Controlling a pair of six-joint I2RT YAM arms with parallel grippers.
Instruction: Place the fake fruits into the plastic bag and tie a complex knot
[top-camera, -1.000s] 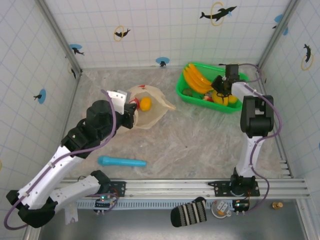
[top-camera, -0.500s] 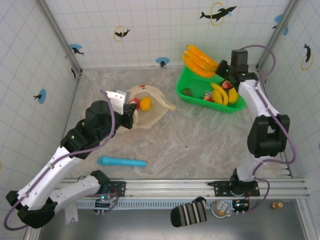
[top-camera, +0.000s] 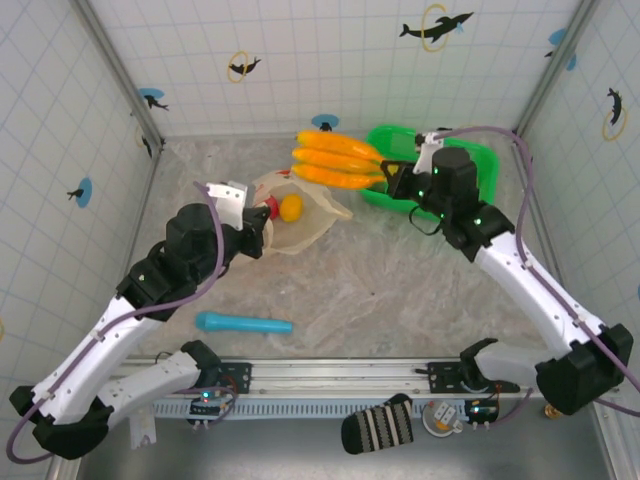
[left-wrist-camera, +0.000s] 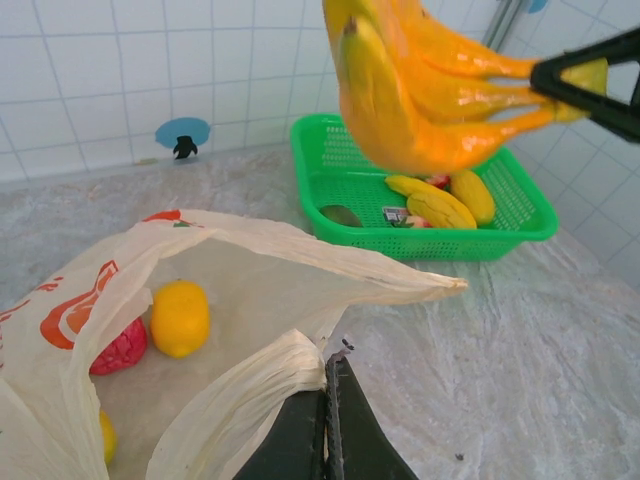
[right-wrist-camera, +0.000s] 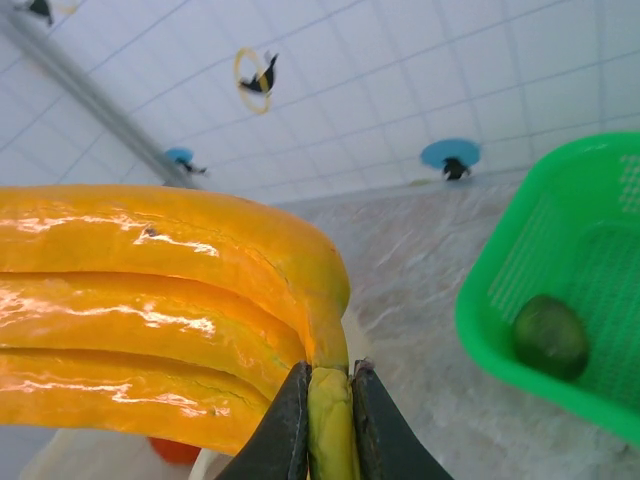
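Observation:
My right gripper (top-camera: 392, 177) (right-wrist-camera: 330, 410) is shut on the green stem of an orange-yellow banana bunch (top-camera: 337, 160) (right-wrist-camera: 150, 300) (left-wrist-camera: 410, 90), held in the air between the green basket and the plastic bag. The cream bag (top-camera: 295, 215) (left-wrist-camera: 250, 290) lies open on the table, with my left gripper (top-camera: 262, 232) (left-wrist-camera: 328, 400) shut on its bunched rim. Inside the bag lie a yellow-orange round fruit (top-camera: 291, 207) (left-wrist-camera: 180, 317) and a red fruit (left-wrist-camera: 120, 348). The basket still holds yellow bananas (left-wrist-camera: 440, 200) and a dark green fruit (right-wrist-camera: 550, 335).
The green basket (top-camera: 480, 165) (left-wrist-camera: 320, 165) stands at the back right. A blue tube (top-camera: 243, 323) lies on the table near the front left. Tiled walls close in the back and both sides.
My right arm has lifted the banana bunch out of the basket and swung it left toward the bag. The left arm and the bag have hardly moved.

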